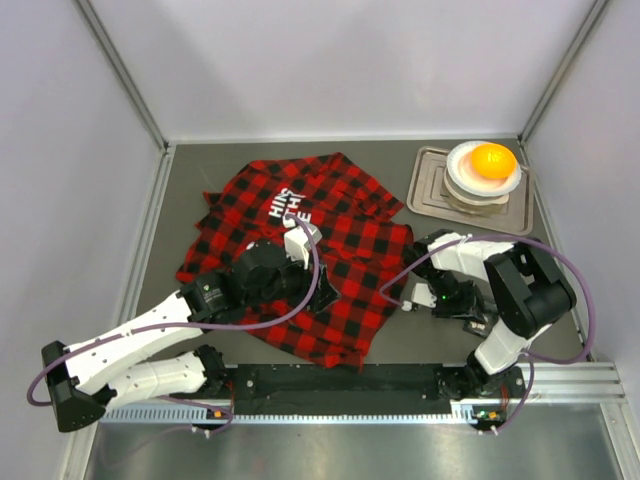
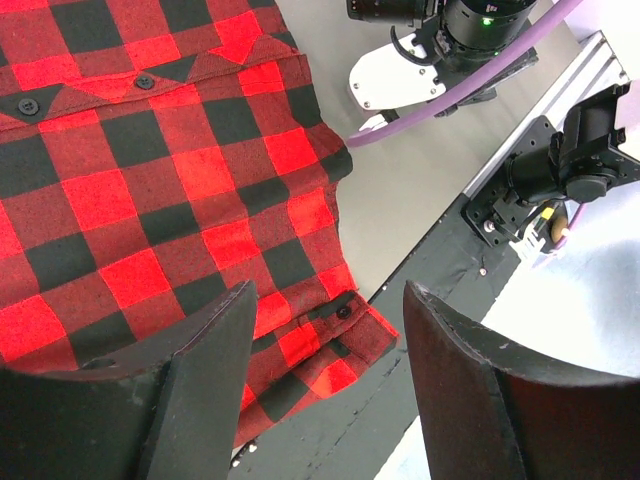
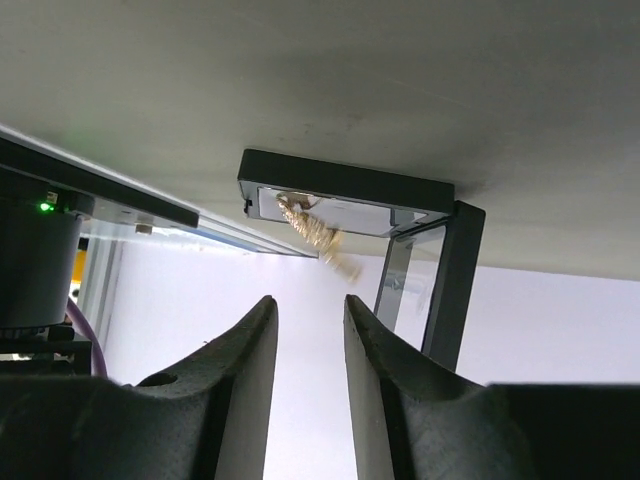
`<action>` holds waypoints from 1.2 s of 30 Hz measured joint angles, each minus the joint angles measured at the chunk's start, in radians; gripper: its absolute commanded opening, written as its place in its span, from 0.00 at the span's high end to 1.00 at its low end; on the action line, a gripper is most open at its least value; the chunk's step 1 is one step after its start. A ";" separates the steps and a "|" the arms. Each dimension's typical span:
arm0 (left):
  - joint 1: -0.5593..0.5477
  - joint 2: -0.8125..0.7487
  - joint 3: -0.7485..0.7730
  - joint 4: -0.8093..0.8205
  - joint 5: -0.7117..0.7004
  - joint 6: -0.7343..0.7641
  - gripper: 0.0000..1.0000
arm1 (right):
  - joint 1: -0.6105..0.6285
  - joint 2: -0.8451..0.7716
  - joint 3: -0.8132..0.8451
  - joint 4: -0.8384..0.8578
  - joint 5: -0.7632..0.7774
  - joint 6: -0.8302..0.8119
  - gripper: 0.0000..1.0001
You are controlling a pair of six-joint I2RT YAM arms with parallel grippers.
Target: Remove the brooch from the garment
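The garment (image 1: pixel 350 260) is a red-and-black plaid shirt spread on the table, and its buttoned part shows at the left of the left wrist view. My left gripper (image 2: pixel 330 290) hovers open above that part with nothing between its fingers. In the right wrist view the brooch (image 3: pixel 318 238), a small pale-gold ornament, shows blurred just beyond my fingertips, at a small black-framed tray (image 3: pixel 345 195). It is free of the fingers. My right gripper (image 3: pixel 308 305) stands slightly open and empty, off the shirt's right side.
A grey tray (image 1: pixel 425 195) at the back right carries stacked white bowls with an orange ball (image 1: pixel 492 160) on top. A black rail (image 1: pixel 350 385) runs along the near edge. The right arm (image 1: pixel 520 290) is folded over the table's right part.
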 measured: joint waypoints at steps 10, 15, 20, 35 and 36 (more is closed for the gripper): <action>0.000 0.001 0.000 0.000 0.005 0.000 0.35 | 0.022 -0.057 0.003 0.012 0.023 0.027 0.61; 0.011 0.009 0.000 0.000 0.006 0.000 0.35 | 0.047 -0.131 0.018 0.007 0.038 0.056 0.59; 0.041 0.025 0.000 -0.001 0.002 -0.006 0.34 | 0.116 -0.224 0.125 -0.023 0.044 0.141 0.53; 0.092 -0.058 0.225 -0.127 -0.342 -0.044 0.02 | 0.139 -0.631 0.526 0.128 0.202 0.734 0.01; 0.093 -0.074 0.240 -0.124 -0.369 -0.033 0.02 | 0.139 -0.665 0.529 0.144 0.198 0.774 0.01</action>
